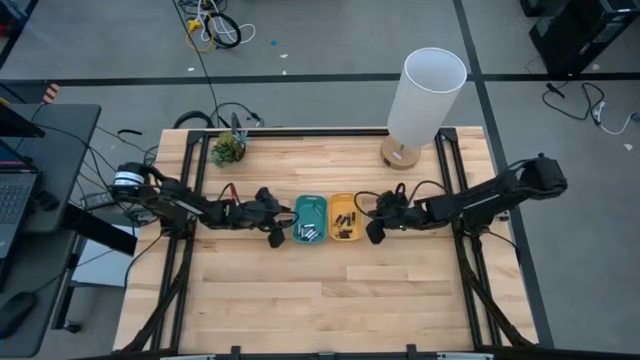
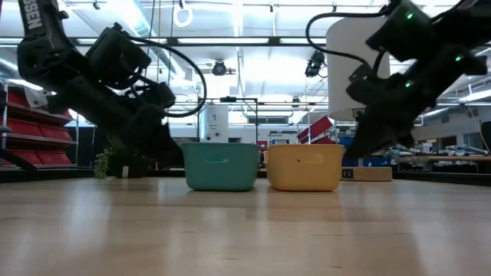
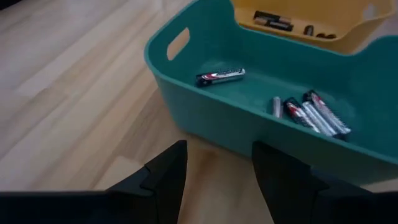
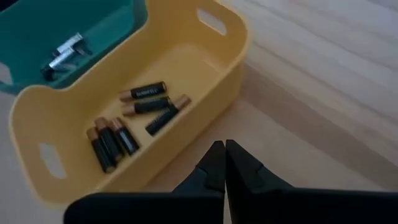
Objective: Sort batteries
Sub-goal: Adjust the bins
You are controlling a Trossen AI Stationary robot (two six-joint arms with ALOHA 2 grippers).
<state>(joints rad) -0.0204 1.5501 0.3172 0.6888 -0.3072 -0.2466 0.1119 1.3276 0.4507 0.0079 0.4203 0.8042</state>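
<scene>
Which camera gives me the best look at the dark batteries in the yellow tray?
The right wrist view: it looks down into the yellow tray and shows each of the dark batteries separately. The high view shows them only as specks, the left wrist view catches a few past the teal tray, and the low view sees only the tray's wall.

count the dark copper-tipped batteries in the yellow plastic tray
6 dark copper-tipped batteries, all in the yellow plastic tray: three loosely stacked mid-floor, three side by side nearer one handle end. None seems hidden.

Teal tray [image 1: 309, 219]: one
Yellow tray [image 1: 343, 217]: one
Silvery batteries [image 3: 305, 114] in teal tray: five
Dark batteries [image 4: 134, 116] in yellow tray: six
Arms: two
Lamp [image 1: 424, 100]: one
Potted plant [image 1: 228, 149]: one
</scene>
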